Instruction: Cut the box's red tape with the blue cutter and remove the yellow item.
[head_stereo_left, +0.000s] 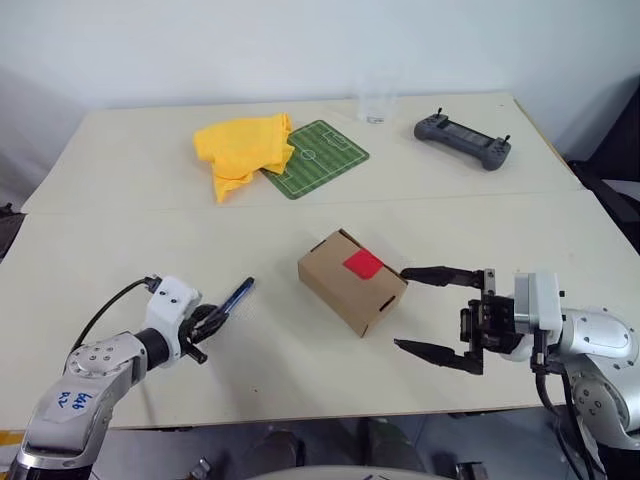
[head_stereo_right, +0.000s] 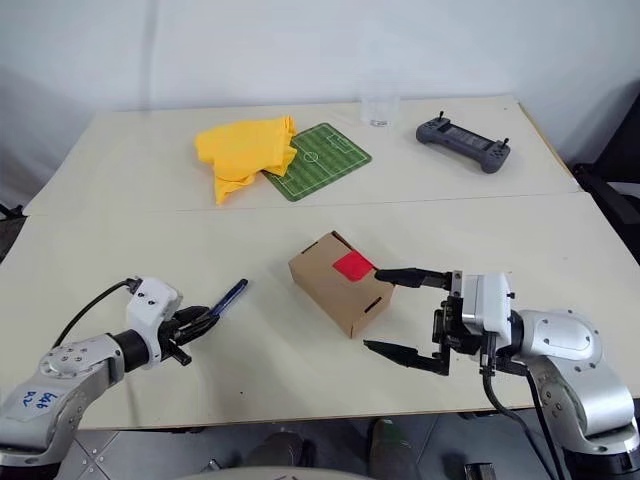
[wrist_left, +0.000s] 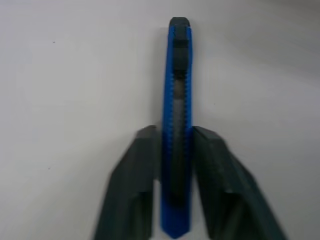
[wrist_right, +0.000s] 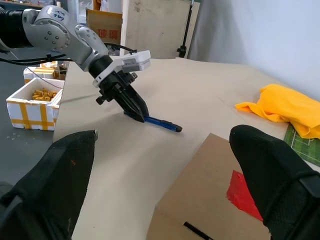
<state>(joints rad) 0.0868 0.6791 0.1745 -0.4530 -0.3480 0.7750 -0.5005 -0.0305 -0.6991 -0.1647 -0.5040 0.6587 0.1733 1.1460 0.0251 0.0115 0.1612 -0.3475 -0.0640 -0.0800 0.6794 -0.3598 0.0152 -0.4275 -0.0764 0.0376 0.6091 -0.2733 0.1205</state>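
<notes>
**Op A:** From my head camera, the left gripper (head_stereo_left: 212, 318) is low over the near left of the desk (head_stereo_left: 120, 230), and its fingers (wrist_left: 142, 165) are pinching the blue cutter (head_stereo_left: 238, 294). My left wrist camera shows both dark fingers pressed against the cutter's sides, its far end sticking out past them.

**Op B:** I see the same. The cutter's free end points toward the box (head_stereo_left: 350, 282), but they are apart.

**Op A:** The box sits near the middle of the desk, closed, with the red tape (head_stereo_left: 363, 264) on its upper face.

**Op B:** My right gripper (head_stereo_left: 418, 312) is just to the right of the box with its fingers spread wide, holding nothing. One fingertip is very near the box's right corner; I cannot tell if it touches.

**Op A:** At the far side lie a yellow cloth (head_stereo_left: 243, 150), partly on a green mat (head_stereo_left: 317, 158), plus a clear cup (head_stereo_left: 377, 100) and a grey controller (head_stereo_left: 463, 140).
</notes>
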